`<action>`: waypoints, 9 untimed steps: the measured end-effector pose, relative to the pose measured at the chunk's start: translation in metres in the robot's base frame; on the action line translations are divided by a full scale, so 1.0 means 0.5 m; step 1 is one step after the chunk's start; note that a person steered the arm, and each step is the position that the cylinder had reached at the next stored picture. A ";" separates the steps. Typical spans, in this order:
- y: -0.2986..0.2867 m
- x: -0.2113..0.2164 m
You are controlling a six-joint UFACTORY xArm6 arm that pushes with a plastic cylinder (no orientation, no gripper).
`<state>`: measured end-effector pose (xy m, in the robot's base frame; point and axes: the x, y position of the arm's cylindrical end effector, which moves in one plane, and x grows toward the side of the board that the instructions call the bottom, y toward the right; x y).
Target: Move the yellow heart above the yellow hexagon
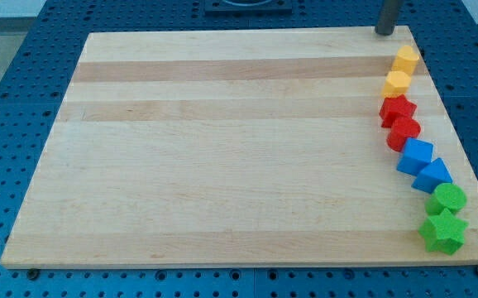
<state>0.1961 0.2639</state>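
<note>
My tip (pixel 384 31) rests at the board's top edge near the top right corner. Just below it and slightly to the right lies a yellow heart (pixel 405 59), with a small gap between it and the tip. A yellow hexagon (pixel 396 82) lies directly below the heart, touching or nearly touching it. Both yellow blocks head a column of blocks that runs down the board's right side.
Below the yellow blocks the column continues with a red star (pixel 397 109), a rounded red block (pixel 403 132), a blue cube (pixel 415 156), a blue triangle (pixel 432 175), a green round block (pixel 448 199) and a green star (pixel 443 231). The wooden board (pixel 222 149) lies on a blue perforated table.
</note>
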 end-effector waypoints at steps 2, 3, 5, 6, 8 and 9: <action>0.090 0.175; 0.090 0.186; 0.079 0.184; 0.078 0.174; 0.069 0.191; 0.062 0.210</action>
<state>0.3010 0.2950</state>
